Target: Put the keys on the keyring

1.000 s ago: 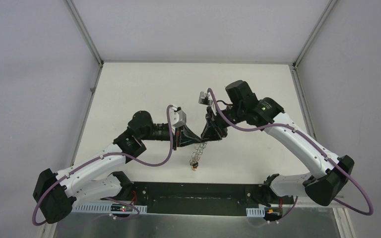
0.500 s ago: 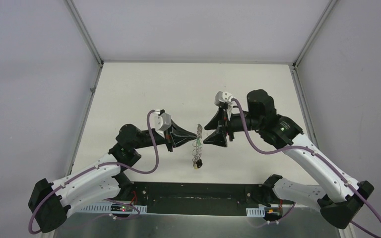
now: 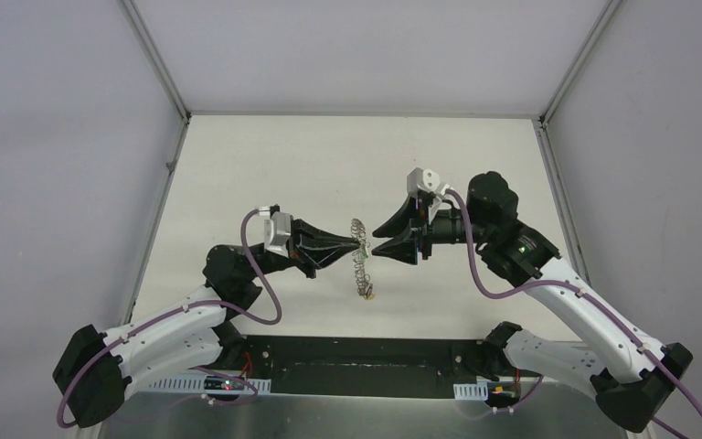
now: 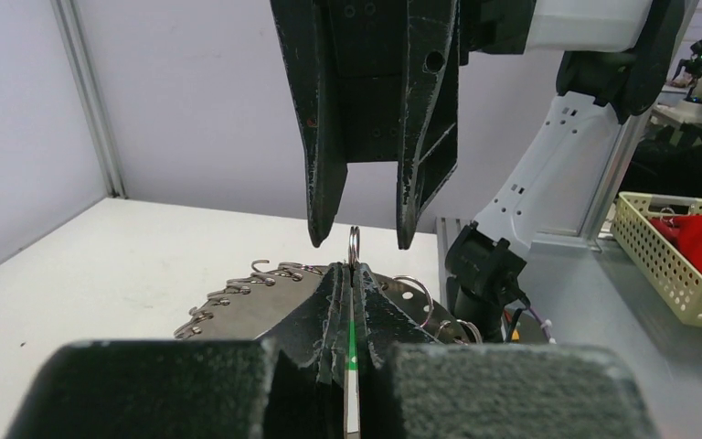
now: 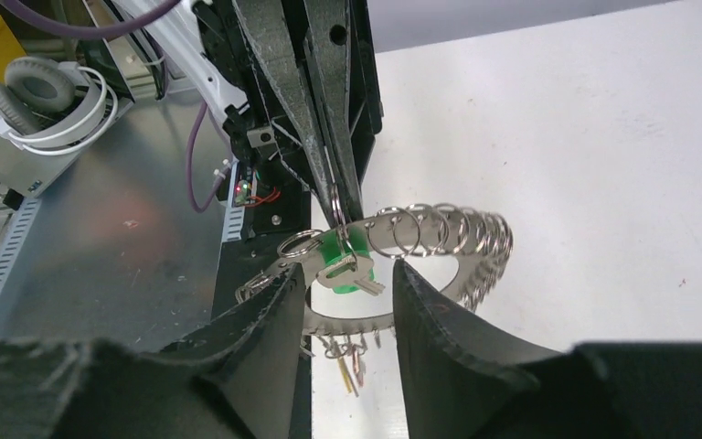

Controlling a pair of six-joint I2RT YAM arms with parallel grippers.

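**Top external: two claws tip to tip, keyring hung between**

Left claw [image 3: 354, 240]: clamps tight shut on a small loop [image 4: 354, 243] at the upper edge of the keyring [image 3: 361, 270] and holds it off the table [image 3: 238, 165]. Hangs the keyring below and just past its tips, edge-on from above, long line running back toward the arm bases.

Right claw [image 3: 376, 240]: stands part open and grips nothing. Faces the left claw head-on, tips almost meeting. In the left wrist view, straddles the upstanding loop, one finger each side, apparently clear of both.

Green key [image 5: 340, 252]: sits dead ahead of the right claw, framed between its fingers, just under the left tips and against the grey face of the keyring. Lies crosswise to the right gap, blade pointing at one finger. Cannot tell whether the pinched loop belongs to the key or to the keyring. Shows no black-tagged key anywhere.

Judgement: hinges on that loop lying centred in the right gap. Favours the right claw, free and already there. Probably needs only a squeeze, or a short drop to the green tag. Risks twisting the loop if closed off-centre.
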